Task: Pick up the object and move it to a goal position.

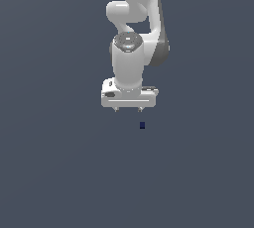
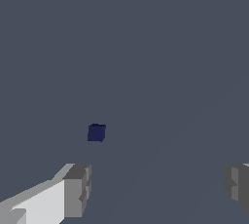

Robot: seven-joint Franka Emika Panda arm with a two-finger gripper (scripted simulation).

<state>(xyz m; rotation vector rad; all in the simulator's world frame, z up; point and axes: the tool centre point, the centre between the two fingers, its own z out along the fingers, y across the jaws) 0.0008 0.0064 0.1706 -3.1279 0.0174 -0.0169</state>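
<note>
The tiny dark navy-blue cube (image 1: 142, 125) lies on the plain grey-blue surface, just below and slightly to the exterior view's right of my white gripper (image 1: 128, 109). It also shows in the wrist view (image 2: 96, 133), apart from the fingers. My gripper (image 2: 155, 189) is open and empty, its two grey fingertips (image 2: 78, 189) spread wide. The cube is not between the jaws.
The white arm (image 1: 134, 28) rises from the top of the exterior view above the gripper. The flat grey-blue surface (image 1: 59, 162) spreads all around, with no other objects in view.
</note>
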